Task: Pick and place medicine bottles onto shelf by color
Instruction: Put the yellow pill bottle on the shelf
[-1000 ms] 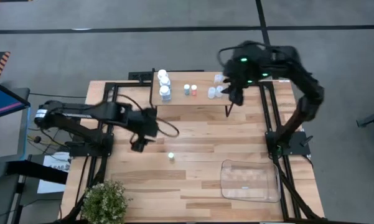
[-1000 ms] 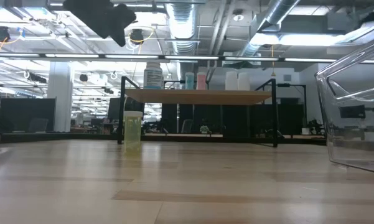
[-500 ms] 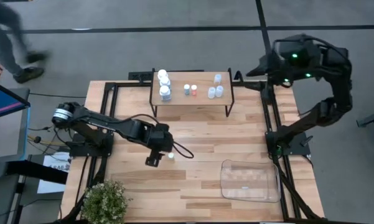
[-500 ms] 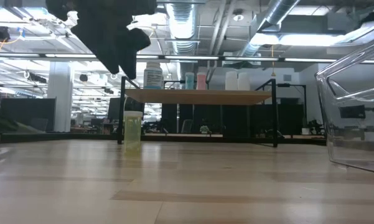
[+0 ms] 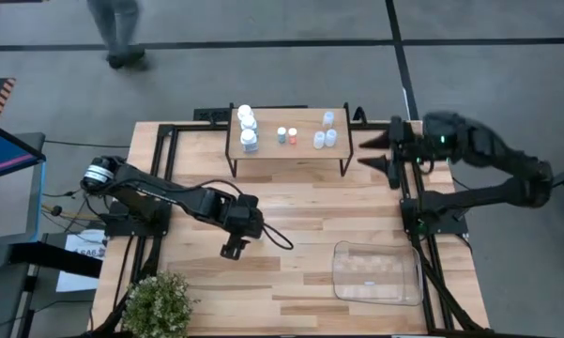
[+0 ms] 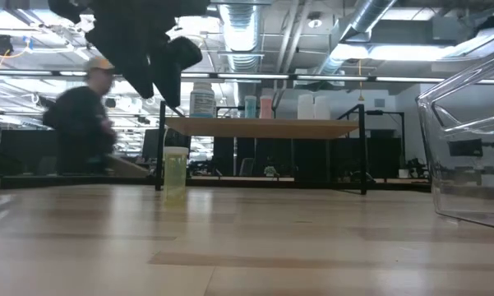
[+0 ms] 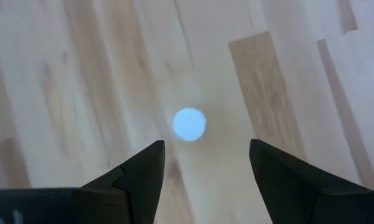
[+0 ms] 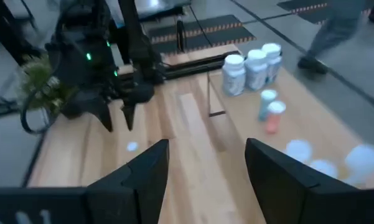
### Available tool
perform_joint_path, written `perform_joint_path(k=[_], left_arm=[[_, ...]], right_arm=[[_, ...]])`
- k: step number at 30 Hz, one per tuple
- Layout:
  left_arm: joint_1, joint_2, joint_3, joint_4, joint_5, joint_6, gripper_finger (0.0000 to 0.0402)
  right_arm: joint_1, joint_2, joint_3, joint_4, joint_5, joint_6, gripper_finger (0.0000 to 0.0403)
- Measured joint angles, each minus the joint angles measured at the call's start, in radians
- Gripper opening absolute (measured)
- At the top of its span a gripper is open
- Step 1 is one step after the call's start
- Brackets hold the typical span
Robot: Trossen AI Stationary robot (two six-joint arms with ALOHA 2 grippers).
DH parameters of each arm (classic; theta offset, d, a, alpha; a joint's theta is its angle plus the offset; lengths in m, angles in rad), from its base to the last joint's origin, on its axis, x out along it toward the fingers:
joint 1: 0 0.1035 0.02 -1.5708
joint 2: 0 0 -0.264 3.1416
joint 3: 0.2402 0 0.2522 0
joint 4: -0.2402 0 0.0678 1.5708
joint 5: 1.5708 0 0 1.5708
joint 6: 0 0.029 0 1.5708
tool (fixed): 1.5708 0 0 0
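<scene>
Left gripper (image 7: 202, 168) hangs over the lone bottle (image 7: 189, 124) left on the tabletop (image 5: 310, 216), fingers spread wide, nothing between them. Bottle stands upright, well in front of the shelf (image 5: 300, 153), apart from the others.

Right gripper (image 5: 375, 155) is moving, off the shelf's right end, fingers spread and empty.

Doing the step well, as I judge it: centre the cap between the two fingers before descending — in the left wrist view it sits slightly toward one finger. Come straight down, close low on the body rather than the cap; a small light bottle tips easily if one finger touches first.

View differences:
- Left wrist view gives the cap as a pale disc from above; its colour cannot be read there.
- Low view shows the same bottle (image 6: 175, 173) side-on, pale yellow-green, with the gripper (image 6: 160, 70) clearly above it — not yet at grasp height.
- High view hides that bottle under the arm but lays out the shelf: three white bottles (image 5: 247, 128) at the left end, two small coloured ones in the middle, pale ones to the right.
</scene>
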Motion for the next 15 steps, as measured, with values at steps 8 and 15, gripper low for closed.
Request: perform_joint_path(k=[8,15], left_arm=[[-0.015,0.06,-0.001,0.055,-0.023,0.029,0.0222],[-0.008,0.058,-0.001,0.079,-0.026,0.047,0.0222]], right_arm=[[0.213,-0.202,-0.398,0.209,0.235,0.273,0.0232],[0.484,-0.234,-0.625,0.535,0.461,0.32,0.0232]])
